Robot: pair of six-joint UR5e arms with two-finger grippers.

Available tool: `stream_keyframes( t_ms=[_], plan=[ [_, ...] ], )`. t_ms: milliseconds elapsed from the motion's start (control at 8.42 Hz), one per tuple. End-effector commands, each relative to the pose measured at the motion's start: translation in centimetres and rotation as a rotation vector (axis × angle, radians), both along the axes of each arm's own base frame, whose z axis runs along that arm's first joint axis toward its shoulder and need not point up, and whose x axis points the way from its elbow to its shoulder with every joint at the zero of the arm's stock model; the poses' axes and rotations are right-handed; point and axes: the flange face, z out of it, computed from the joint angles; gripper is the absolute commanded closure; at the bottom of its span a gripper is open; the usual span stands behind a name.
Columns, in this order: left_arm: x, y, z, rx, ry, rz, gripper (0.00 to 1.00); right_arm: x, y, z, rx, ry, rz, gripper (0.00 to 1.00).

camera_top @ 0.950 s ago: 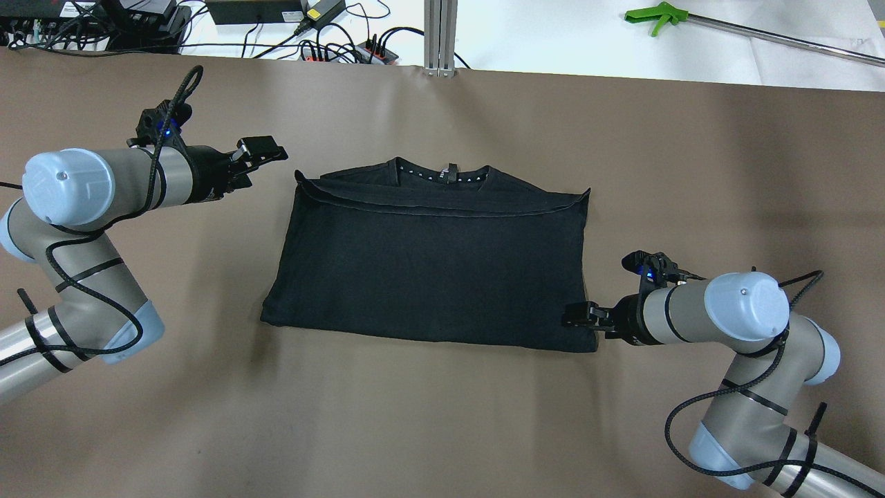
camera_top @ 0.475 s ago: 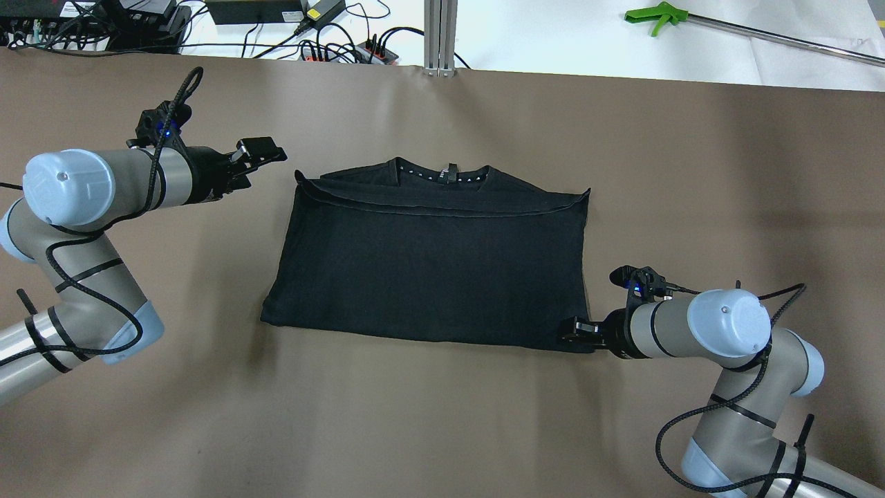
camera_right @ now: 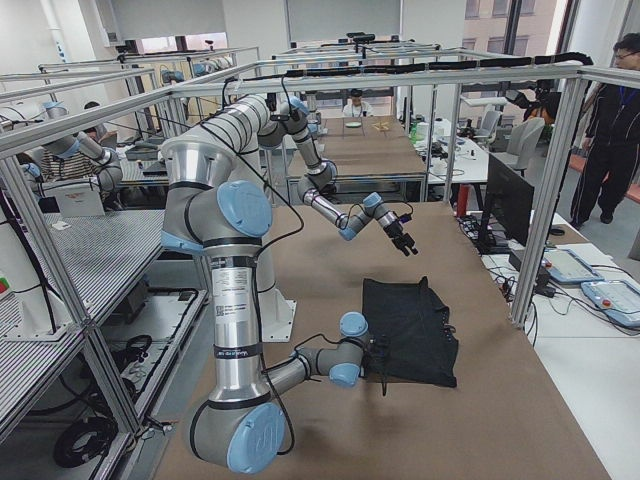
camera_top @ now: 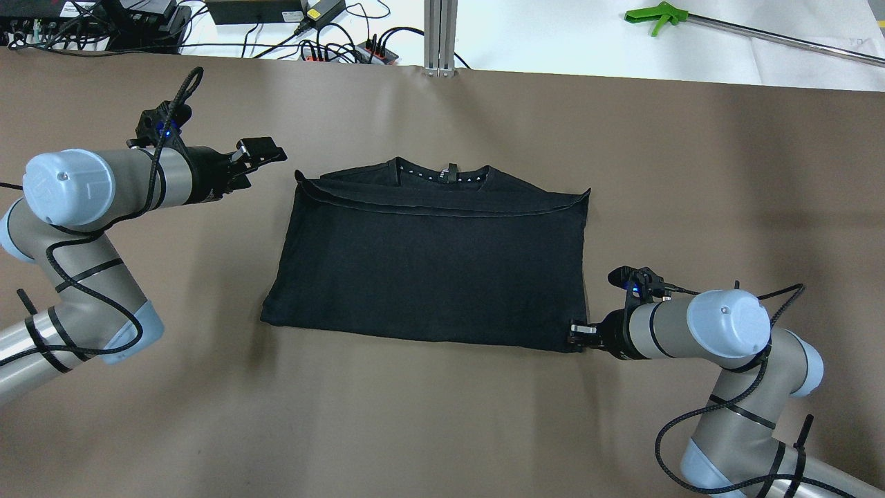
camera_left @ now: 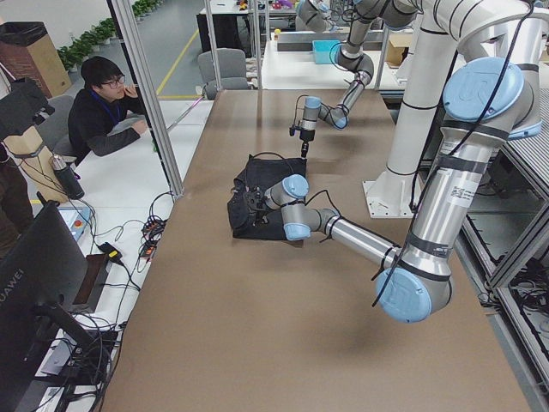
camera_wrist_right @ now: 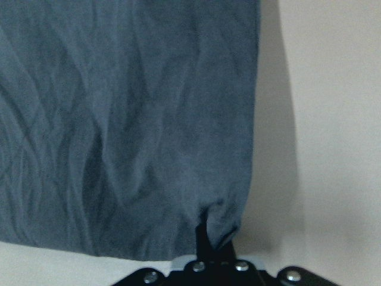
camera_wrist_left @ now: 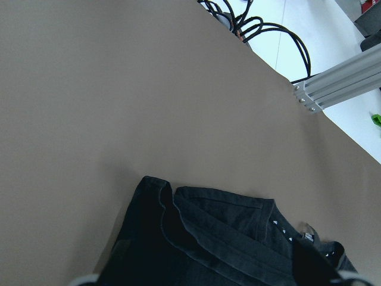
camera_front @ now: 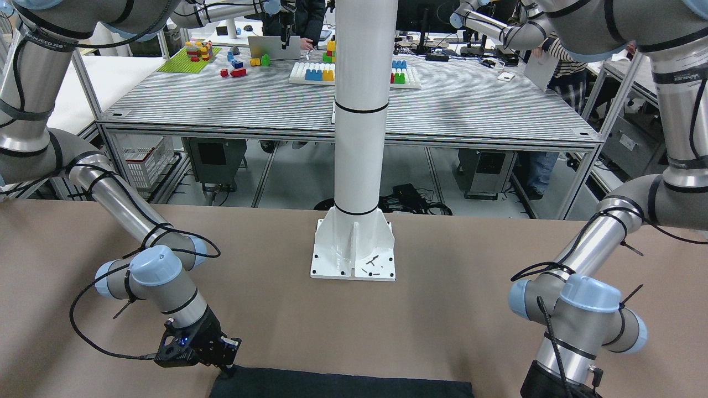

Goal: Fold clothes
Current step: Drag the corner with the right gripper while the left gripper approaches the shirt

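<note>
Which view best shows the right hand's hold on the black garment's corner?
The right wrist-mounted view: the garment puckers where the right hand pinches its corner. Overhead places that hand at the near right corner, but its fingers hide the pinched fabric. Front-facing only shows it at the garment's edge, and the side views are too small.

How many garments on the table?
1: the black garment, folded, central, with the right end effector at its near-right corner. Others could hide beneath its layers.

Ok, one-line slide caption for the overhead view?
Right gripper pinches the near right corner of the folded black garment; left gripper hovers open off its far left corner.
</note>
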Motion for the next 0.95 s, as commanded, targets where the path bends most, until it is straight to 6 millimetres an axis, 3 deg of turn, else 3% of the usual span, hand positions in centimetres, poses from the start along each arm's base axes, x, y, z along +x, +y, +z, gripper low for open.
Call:
stream_keyframes(
  t_ms=[0,119,356,594,713,832],
  plan=[
    [-0.3,-0.1,-0.1,0.004,0.0,-0.013,0.06,-0.1,2.7,-4.0,0.014,-0.073,-0.068,1.0],
    [-0.4,-0.3,0.0,0.007,-0.008,-0.043,0.06,-0.7,5.3,-6.2,0.001,-0.12,-0.108,1.0],
    [-0.4,-0.4,0.3,0.006,-0.014,-0.055,0.06,-3.7,13.8,-11.1,-0.024,-0.213,-0.243,1.0],
    [-0.5,-0.3,0.9,0.002,-0.022,-0.065,0.06,-6.3,18.7,-12.1,-0.01,-0.233,-0.304,1.0],
    [-0.5,-0.3,0.8,0.002,-0.021,-0.067,0.06,-7.6,21.0,-13.9,0.005,-0.266,-0.328,1.0],
    [-0.6,-0.2,0.9,0.002,-0.02,-0.066,0.06,-8.8,23.0,-15.2,0.019,-0.287,-0.329,0.37]
  ],
)
